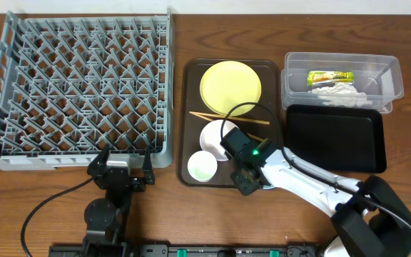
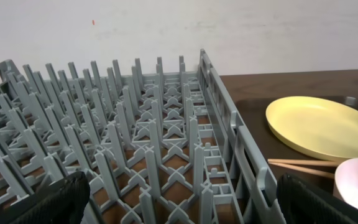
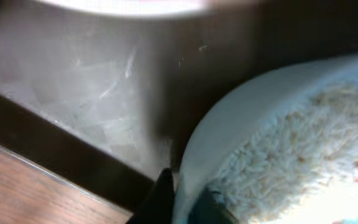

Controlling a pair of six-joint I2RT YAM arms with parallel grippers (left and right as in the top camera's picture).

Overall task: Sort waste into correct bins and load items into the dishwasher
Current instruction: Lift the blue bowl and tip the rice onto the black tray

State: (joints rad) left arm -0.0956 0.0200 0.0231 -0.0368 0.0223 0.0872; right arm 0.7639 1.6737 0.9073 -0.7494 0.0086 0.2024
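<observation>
Right gripper (image 3: 184, 200) pinched on the rim of the light-blue-rimmed bowl (image 3: 272, 118) of whitish rice scraps (image 3: 291, 168), near the front edge of the brown serving tray (image 1: 192, 86). Two thin wooden chopsticks (image 1: 209, 116) lie on the tray between the round yellow plate (image 1: 230, 87) and a white bowl (image 1: 212, 135), long axis left-right, slightly tilted. Left gripper (image 1: 120, 168) spread wide at the front wall of the grey plastic dish rack (image 1: 84, 78).

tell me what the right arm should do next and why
Probably lift the light-blue-rimmed bowl straight up off the brown serving tray, keeping it level. The right fingers look closed on its rim, and whitish rice scraps sit inside, so tilting now would likely spill them before it reaches the shallow black rectangular tray.
</observation>
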